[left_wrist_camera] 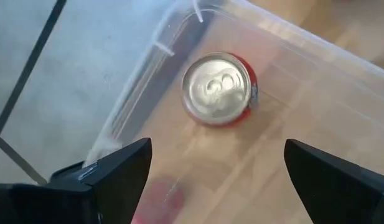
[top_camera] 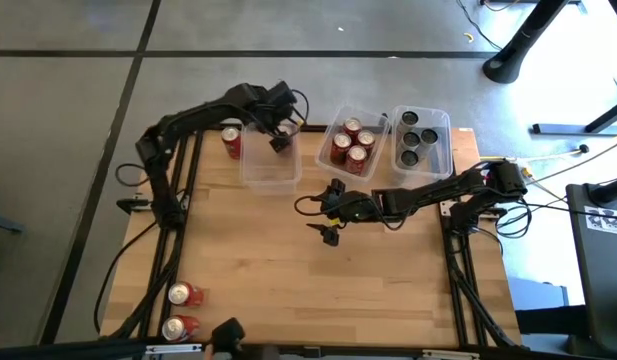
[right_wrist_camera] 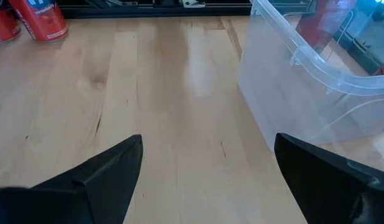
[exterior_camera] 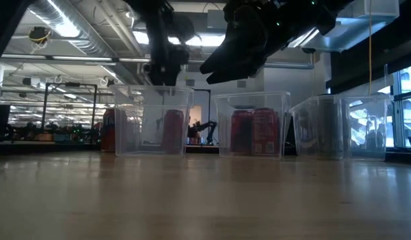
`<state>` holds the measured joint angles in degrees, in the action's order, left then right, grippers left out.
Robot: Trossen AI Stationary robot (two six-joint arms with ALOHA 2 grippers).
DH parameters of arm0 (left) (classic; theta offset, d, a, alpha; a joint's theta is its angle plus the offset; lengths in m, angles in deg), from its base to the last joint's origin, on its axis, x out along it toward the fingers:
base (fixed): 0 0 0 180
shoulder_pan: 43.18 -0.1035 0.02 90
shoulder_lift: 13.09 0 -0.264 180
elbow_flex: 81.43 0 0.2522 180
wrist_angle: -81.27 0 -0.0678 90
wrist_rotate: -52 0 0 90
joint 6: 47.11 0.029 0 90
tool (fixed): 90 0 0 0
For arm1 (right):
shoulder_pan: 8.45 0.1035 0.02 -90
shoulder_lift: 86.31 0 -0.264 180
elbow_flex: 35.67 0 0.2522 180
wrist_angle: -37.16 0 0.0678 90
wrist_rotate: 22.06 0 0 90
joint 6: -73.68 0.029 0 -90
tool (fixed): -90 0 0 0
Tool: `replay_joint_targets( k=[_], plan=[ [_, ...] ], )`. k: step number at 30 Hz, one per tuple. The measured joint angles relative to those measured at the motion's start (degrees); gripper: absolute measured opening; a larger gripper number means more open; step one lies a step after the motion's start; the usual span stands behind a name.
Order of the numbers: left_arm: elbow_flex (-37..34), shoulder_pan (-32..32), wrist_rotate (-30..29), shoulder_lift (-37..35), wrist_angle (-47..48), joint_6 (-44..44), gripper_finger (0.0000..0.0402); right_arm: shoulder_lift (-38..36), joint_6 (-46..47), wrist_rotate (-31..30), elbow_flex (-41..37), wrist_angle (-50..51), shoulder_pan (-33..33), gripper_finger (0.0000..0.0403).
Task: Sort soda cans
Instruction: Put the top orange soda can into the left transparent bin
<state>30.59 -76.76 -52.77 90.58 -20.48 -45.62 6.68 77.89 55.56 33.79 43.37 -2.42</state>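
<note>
Left gripper (top_camera: 280, 137) hangs over the left bin (top_camera: 268, 170), fingers spread wide and holding nothing. Directly under it, seen from the left wrist, one red can (left_wrist_camera: 218, 89) stands upright on the bin floor, clear of both fingers; judged just set down.

Right gripper (top_camera: 331, 212) hovers over bare table (top_camera: 318, 290) in front of the bins, likewise spread and empty, pointing toward the left edge.

Progress, as judged: well along, not finished.
- Nearest, well behind the left gripper at the table's front left corner: two red cans (top_camera: 182, 310) lying unsorted.
- Just beside the left gripper, outside the left bin's wall: another red can (top_camera: 231, 141), also not in a bin.
- Beyond the right gripper, middle bin (top_camera: 326, 140): four red cans (top_camera: 352, 144), packed close.
- Farther right, right bin (top_camera: 446, 150): four black cans (top_camera: 420, 136).

Left to do: three red cans loose. No black cans seen outside a bin.
</note>
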Motion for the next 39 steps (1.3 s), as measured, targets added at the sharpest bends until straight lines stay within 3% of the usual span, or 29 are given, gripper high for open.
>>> replay_joint_targets(
  k=[11,18,24,30,39],
  plan=[
    [-0.35,-2.43,-0.14,-17.45,7.69,0.77,0.0351,0.0,0.55,0.0,0.0,-0.04,0.0,0.036],
    [-0.42,-4.83,-0.32,-24.29,9.91,1.93,0.0351,0.0,1.33,-0.01,0.0,-0.07,-0.02,0.036],
    [-0.44,-5.98,-0.31,-25.4,9.94,3.0,0.0358,0.0,1.54,-0.02,0.0,-0.07,-0.02,0.036],
    [-0.44,-8.35,-0.35,-24.05,10.43,3.47,0.0396,0.0,1.55,-0.02,0.0,-0.07,-0.02,0.036],
    [-0.48,-10.77,-0.54,-22.04,9.33,5.56,0.0396,0.0,1.55,-0.04,0.0,-0.07,-0.02,0.036]
  ],
)
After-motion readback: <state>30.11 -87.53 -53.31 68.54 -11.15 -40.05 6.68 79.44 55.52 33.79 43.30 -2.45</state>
